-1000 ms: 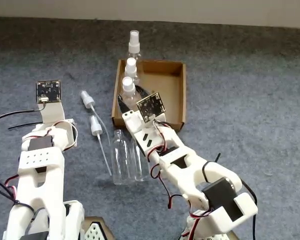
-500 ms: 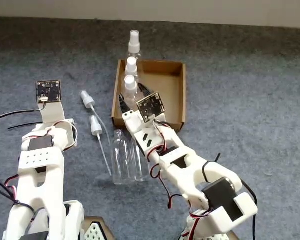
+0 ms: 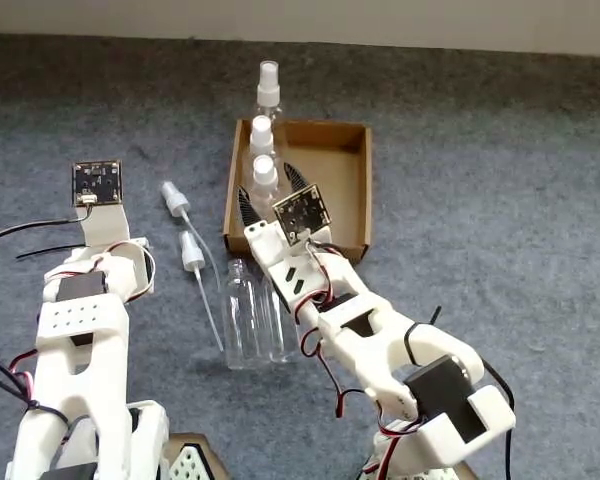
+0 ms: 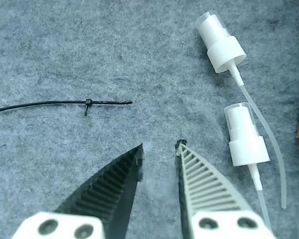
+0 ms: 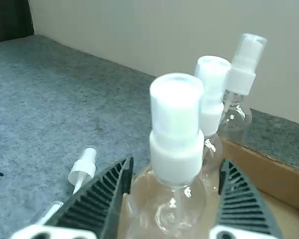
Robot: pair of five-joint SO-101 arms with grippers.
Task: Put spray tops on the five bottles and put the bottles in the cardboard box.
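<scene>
White right arm (image 3: 365, 335) outstretched — tool (image 3: 270, 187) spread around a boxed bottle (image 3: 265, 172).

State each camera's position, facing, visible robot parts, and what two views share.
High view: fixed overhead, looking down at cardboard box; both arms show.
Left wrist view: on left arm, facing down at loose spray tops; open left gripper shows.
Right wrist view: on right arm, facing capped bottles; open right gripper straddles one.
Shared, all three: loose spray tops.

Box (image 3: 332, 192), bottles (image 3: 245, 320), spray tops (image 3: 192, 251) on carpet (image 3: 480, 150)
</scene>
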